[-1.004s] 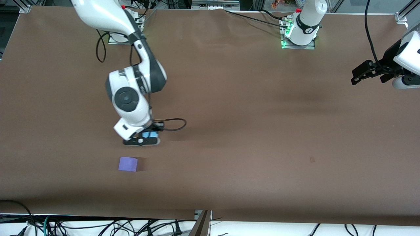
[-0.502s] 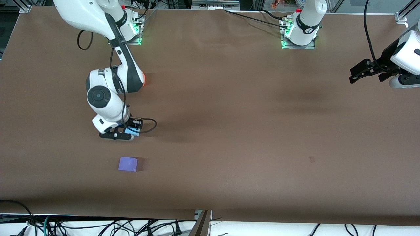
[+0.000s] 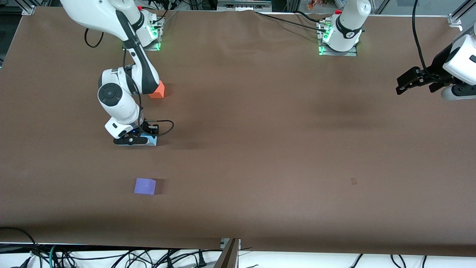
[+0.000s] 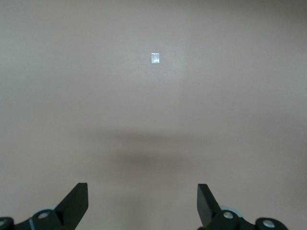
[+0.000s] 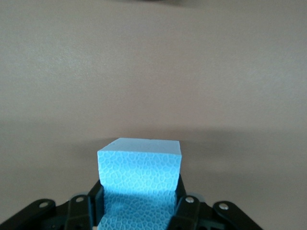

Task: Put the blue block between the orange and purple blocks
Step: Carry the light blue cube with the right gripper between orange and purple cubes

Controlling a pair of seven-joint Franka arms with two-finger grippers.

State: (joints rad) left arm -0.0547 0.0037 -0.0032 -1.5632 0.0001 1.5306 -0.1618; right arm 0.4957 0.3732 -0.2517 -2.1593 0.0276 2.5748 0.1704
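The right claw (image 3: 135, 141) is gripping the blue block (image 3: 151, 140), low over the desk (image 3: 260, 149) between orange block (image 3: 158, 90) (twelve o'clock) and purple block (image 3: 145, 186) (six o'clock); it should be centring before releasing. The left claw (image 3: 405, 83) is waiting, spread wide.

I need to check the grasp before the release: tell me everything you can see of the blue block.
The blue block is a light sky-blue cube with a matte, finely pebbled, foam-like surface. The right gripper is shut on it, fingers on two of its sides. It sits square in the grip, between the orange block and the purple block, touching neither.
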